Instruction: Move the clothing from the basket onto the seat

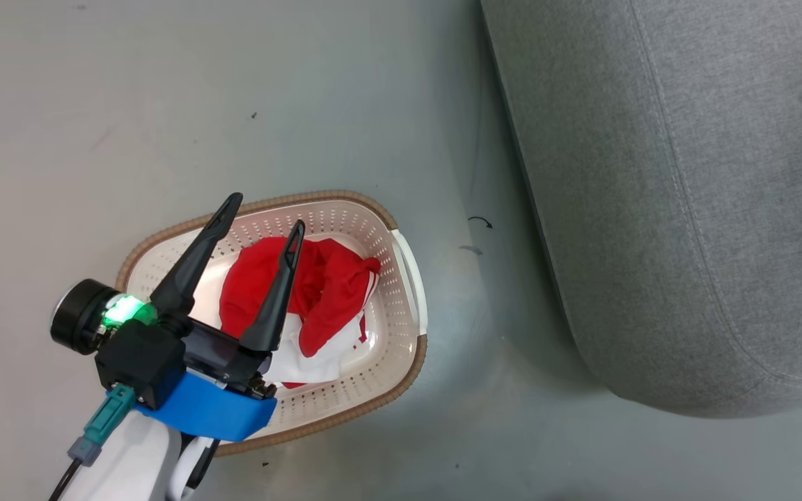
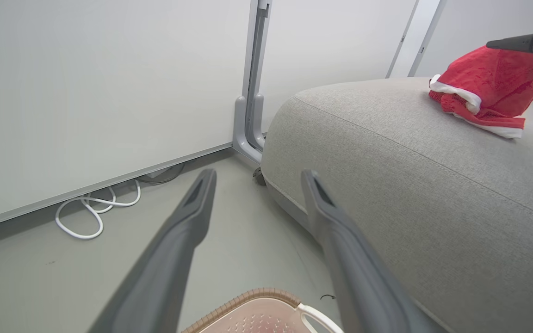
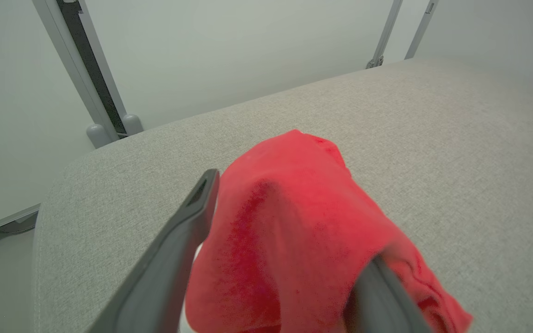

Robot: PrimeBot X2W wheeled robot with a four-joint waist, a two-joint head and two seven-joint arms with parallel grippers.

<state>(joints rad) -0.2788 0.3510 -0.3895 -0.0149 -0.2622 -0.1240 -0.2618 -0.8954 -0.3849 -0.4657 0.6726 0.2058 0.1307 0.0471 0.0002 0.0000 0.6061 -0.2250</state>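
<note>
The cream basket [image 1: 345, 216] stands on the floor with red and white clothing [image 1: 324, 292] piled inside. My left gripper [image 1: 266, 212] hovers over it, open and empty; its fingers [image 2: 192, 208] point toward the seat [image 2: 410, 185], with the basket rim [image 2: 257, 296] just below them. Another red garment [image 2: 493, 88] lies on the grey seat [image 1: 686, 209]. My right gripper [image 3: 294, 217] is open around this garment [image 3: 303, 194], and the cloth drapes over its right finger. One right finger [image 2: 516, 42] shows just above the garment.
Pale wheeled partition panels stand behind the seat, with a grey panel foot [image 2: 248, 125] near its corner. A white cable [image 2: 86, 217] loops on the floor under the panel. Bare grey floor [image 1: 234, 104] lies around the basket.
</note>
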